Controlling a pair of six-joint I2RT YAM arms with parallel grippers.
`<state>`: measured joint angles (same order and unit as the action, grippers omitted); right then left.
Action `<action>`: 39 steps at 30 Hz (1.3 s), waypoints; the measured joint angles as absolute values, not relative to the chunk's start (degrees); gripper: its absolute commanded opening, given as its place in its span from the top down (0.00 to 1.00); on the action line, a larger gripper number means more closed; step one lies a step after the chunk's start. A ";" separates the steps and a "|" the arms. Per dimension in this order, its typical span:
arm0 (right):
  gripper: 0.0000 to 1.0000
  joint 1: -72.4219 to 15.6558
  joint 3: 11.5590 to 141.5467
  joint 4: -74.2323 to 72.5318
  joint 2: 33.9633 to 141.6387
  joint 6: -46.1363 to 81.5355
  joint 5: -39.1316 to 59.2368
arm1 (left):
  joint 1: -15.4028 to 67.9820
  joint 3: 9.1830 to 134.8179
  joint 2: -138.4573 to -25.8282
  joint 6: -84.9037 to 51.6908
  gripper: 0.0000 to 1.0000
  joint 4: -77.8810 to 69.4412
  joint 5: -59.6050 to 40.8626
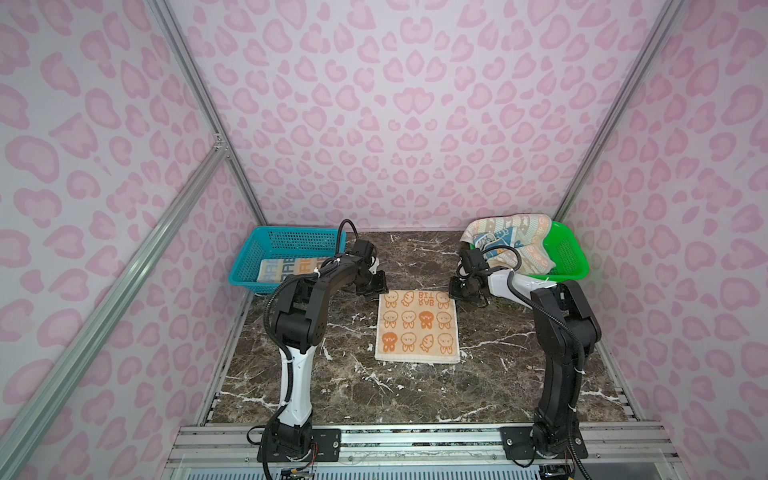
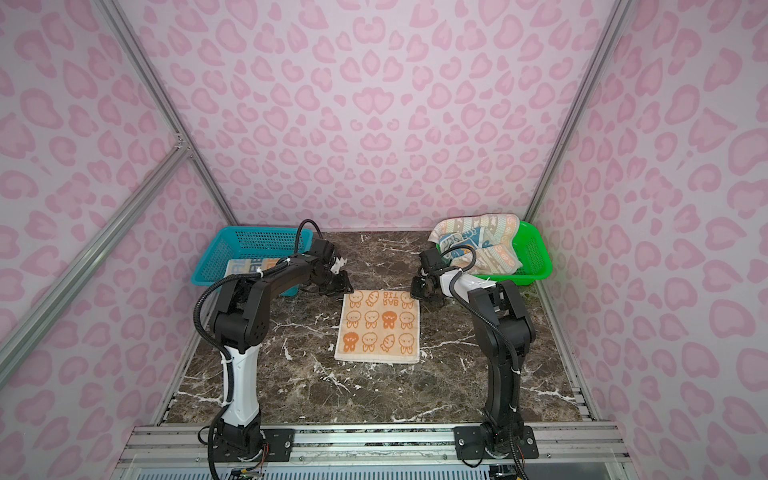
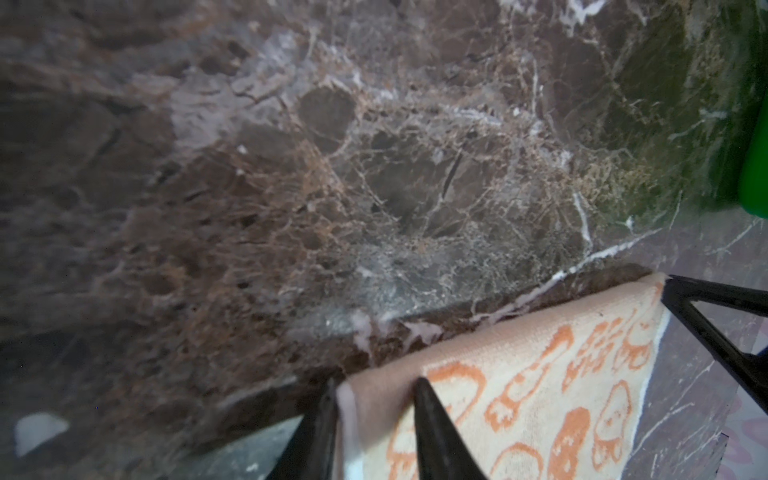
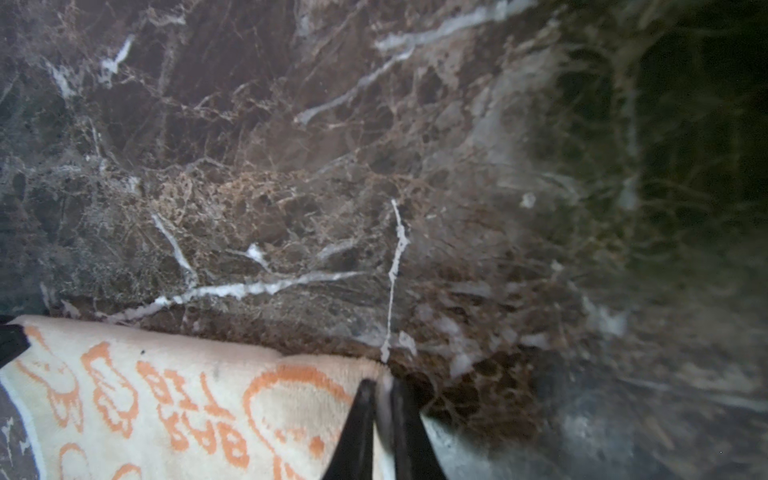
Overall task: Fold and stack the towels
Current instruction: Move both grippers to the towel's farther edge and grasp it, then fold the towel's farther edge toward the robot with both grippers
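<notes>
cream towel (image 1: 417,326), orange cartoon faces (orange lettering too); dark brown marble table (image 1: 415,395), white-veined; blue basket (image 1: 249,254); green basket (image 1: 575,257); pink-blotched walls (image 1: 395,104).

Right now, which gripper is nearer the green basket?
Right. The right gripper is near the green basket; the left gripper is across the orange towel, by the blue basket.

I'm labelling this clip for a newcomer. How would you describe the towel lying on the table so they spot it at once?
On the dark marble table, in front of the gap between the blue basket and green basket, the towel lies spread open. Alone outside a basket, it is cream with orange cartoon faces.
</notes>
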<state>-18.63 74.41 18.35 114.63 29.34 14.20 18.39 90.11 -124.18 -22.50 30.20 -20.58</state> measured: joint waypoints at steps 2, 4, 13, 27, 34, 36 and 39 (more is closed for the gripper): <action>1.00 -18.63 74.61 18.35 114.63 29.12 14.50 | 18.44 90.11 -124.27 -22.68 0.95 30.37 -20.58; 1.00 -18.63 74.81 18.33 114.50 28.67 14.61 | 18.44 90.35 -124.27 -22.85 0.97 30.46 -20.58; 1.00 -18.63 75.07 18.76 110.00 24.56 15.25 | 18.44 90.21 -120.99 -22.90 0.97 29.82 -20.88; 1.00 -22.61 63.05 18.26 94.37 18.48 14.76 | 18.79 74.91 -104.31 -22.24 0.97 23.44 -26.39; 1.00 -26.63 56.80 20.23 87.57 17.30 11.99 | 19.68 66.11 -97.10 -20.69 0.97 22.65 -27.29; 1.00 -27.03 54.74 20.88 86.15 17.34 11.33 | 19.66 63.53 -95.29 -20.47 0.97 22.63 -27.24; 1.00 -28.01 51.42 21.39 84.36 17.96 10.48 | 19.73 60.05 -93.12 -20.47 0.97 22.96 -27.27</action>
<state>-28.01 51.42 21.39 84.36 17.96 10.48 19.73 60.05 -93.12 -20.47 22.96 -27.27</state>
